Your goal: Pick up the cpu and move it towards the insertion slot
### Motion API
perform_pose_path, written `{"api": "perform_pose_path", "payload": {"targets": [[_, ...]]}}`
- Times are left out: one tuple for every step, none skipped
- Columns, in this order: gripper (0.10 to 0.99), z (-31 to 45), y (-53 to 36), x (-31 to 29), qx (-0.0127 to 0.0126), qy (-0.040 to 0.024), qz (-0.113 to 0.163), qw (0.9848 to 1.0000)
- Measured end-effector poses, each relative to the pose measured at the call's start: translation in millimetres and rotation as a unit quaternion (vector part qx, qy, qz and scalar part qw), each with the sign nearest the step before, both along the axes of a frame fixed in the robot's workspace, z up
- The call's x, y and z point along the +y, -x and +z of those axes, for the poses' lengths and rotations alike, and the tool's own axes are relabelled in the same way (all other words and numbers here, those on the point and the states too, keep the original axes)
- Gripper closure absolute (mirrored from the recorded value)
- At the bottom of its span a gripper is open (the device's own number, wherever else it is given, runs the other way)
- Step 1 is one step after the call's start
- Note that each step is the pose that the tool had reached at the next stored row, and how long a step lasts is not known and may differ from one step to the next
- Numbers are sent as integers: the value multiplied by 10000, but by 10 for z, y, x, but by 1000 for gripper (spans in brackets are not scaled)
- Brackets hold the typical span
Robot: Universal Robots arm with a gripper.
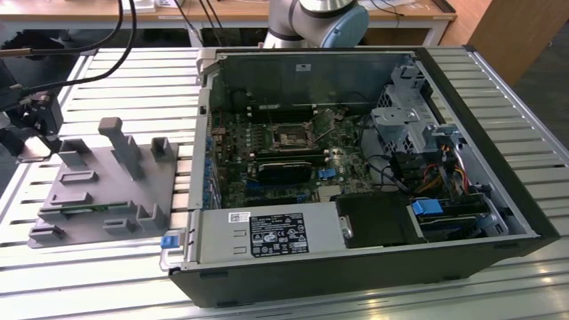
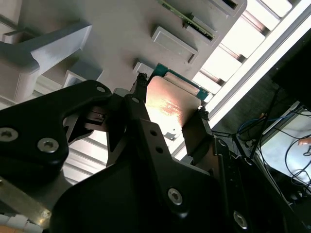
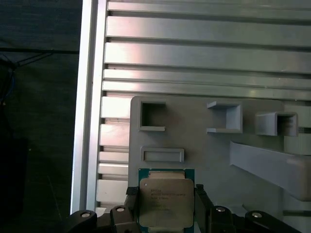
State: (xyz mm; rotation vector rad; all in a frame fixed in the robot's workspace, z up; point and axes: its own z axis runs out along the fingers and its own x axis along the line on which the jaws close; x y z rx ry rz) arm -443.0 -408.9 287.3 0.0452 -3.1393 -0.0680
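Slatted aluminium surface [image 1: 116,67], exterior view: grey plastic fixture plate [image 1: 98,193]; square black silver-framed insertion slot [image 1: 292,137] well apart from plate, inside open black computer case [image 1: 356,273].
Second wrist view: black tool [image 2: 170,104] clamped on flat silver square cpu [image 2: 167,111] by its edges, over plate.
First wrist view: cpu at plate's edge.
Risk, as judged: thin edge grip may let chip slip or tilt; case wall may snag it.

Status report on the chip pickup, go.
Hand shut on chip, over grey fixture plate. Socket inside computer case, apart from chip. Case wall stands between.
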Motion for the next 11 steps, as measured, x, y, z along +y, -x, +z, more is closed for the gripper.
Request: {"api": "perform_pose_path", "payload": {"targets": [[545, 8, 0, 0, 0, 0, 0, 10000], [545, 16, 0, 0, 0, 0, 0, 10000], [545, 22, 0, 0, 0, 0, 0, 10000], [545, 29, 0, 0, 0, 0, 0, 10000], [545, 36, 0, 0, 0, 0, 0, 10000], [545, 42, 0, 0, 0, 0, 0, 10000], [545, 50, 0, 0, 0, 0, 0, 10000], [545, 58, 0, 0, 0, 0, 0, 10000], [545, 66, 0, 0, -1, 0, 0, 10000], [545, 73, 0, 0, 0, 0, 0, 10000], [545, 82, 0, 0, 0, 0, 0, 10000]]}}
